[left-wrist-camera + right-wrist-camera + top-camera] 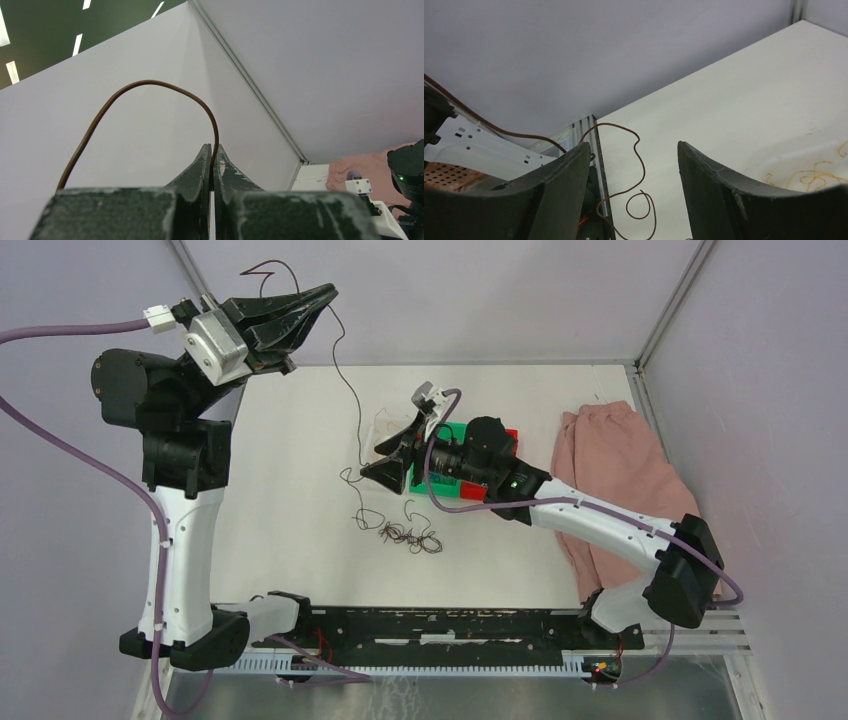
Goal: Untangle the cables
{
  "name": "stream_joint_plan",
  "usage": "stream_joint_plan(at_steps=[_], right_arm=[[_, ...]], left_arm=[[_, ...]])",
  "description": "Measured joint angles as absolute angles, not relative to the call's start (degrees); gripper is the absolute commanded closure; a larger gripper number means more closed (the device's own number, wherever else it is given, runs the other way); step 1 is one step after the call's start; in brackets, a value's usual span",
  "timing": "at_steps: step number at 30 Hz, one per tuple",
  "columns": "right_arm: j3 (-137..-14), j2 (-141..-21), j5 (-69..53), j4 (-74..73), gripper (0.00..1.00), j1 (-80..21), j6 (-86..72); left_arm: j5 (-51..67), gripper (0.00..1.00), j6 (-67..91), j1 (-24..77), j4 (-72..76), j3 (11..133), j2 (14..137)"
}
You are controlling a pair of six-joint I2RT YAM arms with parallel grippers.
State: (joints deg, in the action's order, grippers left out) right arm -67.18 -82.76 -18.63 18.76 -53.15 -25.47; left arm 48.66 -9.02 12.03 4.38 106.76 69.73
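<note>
1. The step in hand is taking hold of one strand, already out of the clump, with the right pincer. The left pincer (330, 290) is closed tight on a dark brown cable (150, 82) and holds it high above the counter (290, 460).
2. That strand trails down to a loose end beside the tangle (410, 535), which lies on the counter near the front.
3. The right pincer (376, 462) stands wide and empty, well above the counter beside the hanging strand.
4. The next move probably calls for the right pincer to take the strand lower down. The left could then let go.
</note>
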Motion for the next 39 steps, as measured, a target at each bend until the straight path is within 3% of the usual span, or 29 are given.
stream_joint_plan(at_steps=[7,17,20,22,24,28,33,35,39], right_arm=[[-67.02,-82.76,-26.02,23.09,0.41,-53.15,-26.28],[-67.05,-82.76,-25.41,24.34,0.86,-53.15,-27.14],[-67.18,-82.76,-25.15,25.54,0.89,-53.15,-27.42],[-67.24,-82.76,-25.21,26.41,0.8,-53.15,-27.81],[-67.31,-82.74,-25.23,26.5,0.63,-53.15,-28.16],[-66.17,-81.54,-23.03,26.04,0.39,-53.15,-27.4],[-60.25,-76.18,-18.72,26.72,0.26,-53.12,-25.21],[-60.18,-75.66,-19.09,26.98,0.13,-53.08,-24.49],[-61.08,-75.85,-19.2,24.32,0.12,-53.1,-22.37]], left_arm=[[48.66,0.97,-9.02,12.03,3.97,107.31,69.78],[48.66,0.97,-9.02,12.03,3.31,107.83,69.87],[48.53,0.97,-9.02,12.03,3.77,106.26,69.19],[48.56,0.97,-9.02,12.03,3.97,103.96,68.2],[48.53,0.97,-9.04,12.03,3.99,102.76,67.94],[48.29,0.97,-9.02,12.03,3.99,102.56,68.34],[48.18,0.97,-9.02,12.03,4.62,101.65,67.72],[48.18,0.97,-9.02,12.03,4.71,101.19,67.42],[48.18,0.97,-9.02,12.03,5.02,101.06,67.26]])
